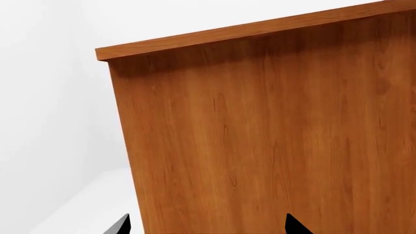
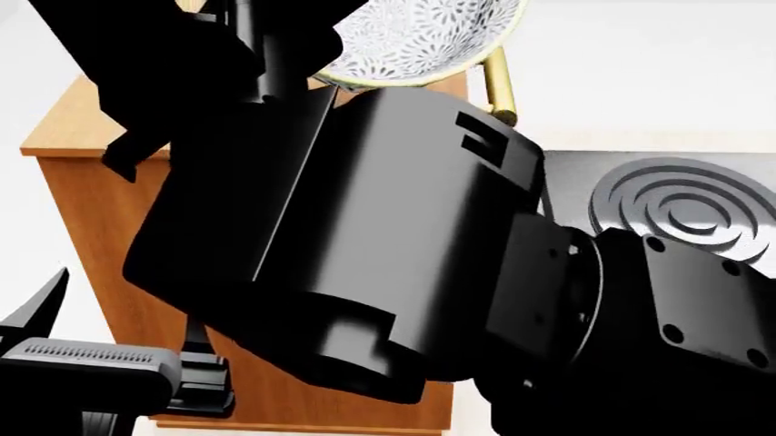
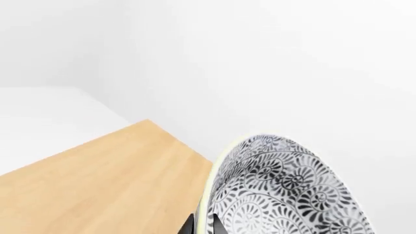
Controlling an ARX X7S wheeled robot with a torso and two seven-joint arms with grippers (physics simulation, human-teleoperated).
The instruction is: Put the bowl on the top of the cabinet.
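Starting on the left, the left gripper point(image 1: 206, 228) hangs empty, tips apart, facing the cabinet point(image 1: 273, 146) side. Above the cabinet top, the right gripper point(image 3: 202, 225) is pinched on the bowl point(image 3: 286, 190) rim. I'd guess the bowl is rigid, glazed, slippery and chippable, so the rim is the only real handle. It has no long axis, and it's tipped so its mouth faces sideways
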